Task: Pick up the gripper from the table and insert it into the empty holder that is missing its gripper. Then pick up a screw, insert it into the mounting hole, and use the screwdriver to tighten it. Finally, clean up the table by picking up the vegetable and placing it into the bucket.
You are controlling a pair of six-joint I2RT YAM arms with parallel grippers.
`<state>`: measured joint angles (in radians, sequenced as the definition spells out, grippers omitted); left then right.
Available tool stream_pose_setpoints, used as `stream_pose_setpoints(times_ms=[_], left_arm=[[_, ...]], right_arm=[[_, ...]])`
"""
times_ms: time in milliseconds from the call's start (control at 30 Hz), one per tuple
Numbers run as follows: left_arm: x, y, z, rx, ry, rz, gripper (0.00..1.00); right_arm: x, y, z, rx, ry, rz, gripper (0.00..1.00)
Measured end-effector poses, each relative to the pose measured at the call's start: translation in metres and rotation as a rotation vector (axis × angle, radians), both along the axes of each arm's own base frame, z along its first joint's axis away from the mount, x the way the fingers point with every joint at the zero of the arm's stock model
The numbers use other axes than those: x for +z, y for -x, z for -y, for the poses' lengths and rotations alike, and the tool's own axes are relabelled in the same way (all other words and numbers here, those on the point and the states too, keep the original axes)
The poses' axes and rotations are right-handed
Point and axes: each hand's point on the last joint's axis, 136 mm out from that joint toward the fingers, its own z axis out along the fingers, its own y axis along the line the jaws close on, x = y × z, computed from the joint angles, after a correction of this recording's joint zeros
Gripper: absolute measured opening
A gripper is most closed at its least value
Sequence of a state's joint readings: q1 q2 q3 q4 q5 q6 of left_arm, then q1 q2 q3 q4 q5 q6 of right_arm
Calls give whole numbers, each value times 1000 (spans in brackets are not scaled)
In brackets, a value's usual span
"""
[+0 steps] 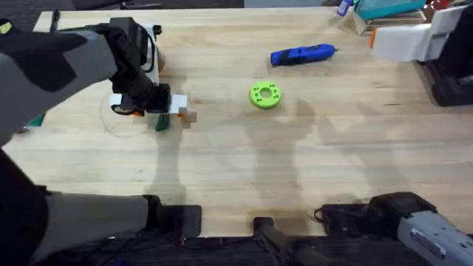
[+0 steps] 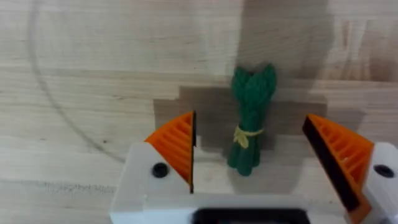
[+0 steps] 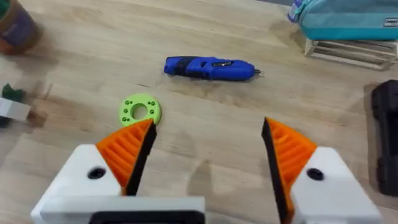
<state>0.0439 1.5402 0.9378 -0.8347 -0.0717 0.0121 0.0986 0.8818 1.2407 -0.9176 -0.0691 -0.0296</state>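
Left gripper (image 2: 249,162), orange ribbed fingers spread, straddles the small dark-green leafy toy vegetable (image 2: 250,121); right gripper (image 3: 208,158) gapes wide.

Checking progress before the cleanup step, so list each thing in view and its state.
Left gripper: open, straddling the vegetable, not gripping.
Vegetable: lying on the table, not picked up.
Right gripper: open, holding nothing.
Screwdriver: lying on its side on the table, untouched.
Green ring: flat on the table.
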Motion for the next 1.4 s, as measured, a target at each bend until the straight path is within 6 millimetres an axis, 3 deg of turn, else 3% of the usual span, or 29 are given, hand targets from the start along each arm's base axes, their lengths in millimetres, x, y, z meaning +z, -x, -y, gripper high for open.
stream_pose_setpoints(times_ms=[367,433,533,667,700,967,1100,1200,1400], left_arm=[[-15,-4,5,-19,28,-7,991],[-15,-4,7,-20,42,-6,868],[-15,-6,6,-24,32,1,481],[-15,-8,0,-19,4,4,77],[-15,-8,0,-21,2,4,29],[-14,-10,0,-19,5,-7,5],[-4,-26,9,-27,59,1,5],[23,-52,16,-37,102,63,5],[104,-113,23,-64,144,289,5]], right_arm=[[-1,1,0,0,1,-7,993],[-1,1,0,0,1,-7,994],[-1,1,0,0,1,-7,994],[-1,1,0,0,1,-7,994],[-1,1,0,0,1,-7,994],[-2,1,0,0,1,-8,994],[-1,1,0,0,1,-7,993],[-1,1,0,0,1,-7,994],[-1,1,0,0,1,-7,994]])
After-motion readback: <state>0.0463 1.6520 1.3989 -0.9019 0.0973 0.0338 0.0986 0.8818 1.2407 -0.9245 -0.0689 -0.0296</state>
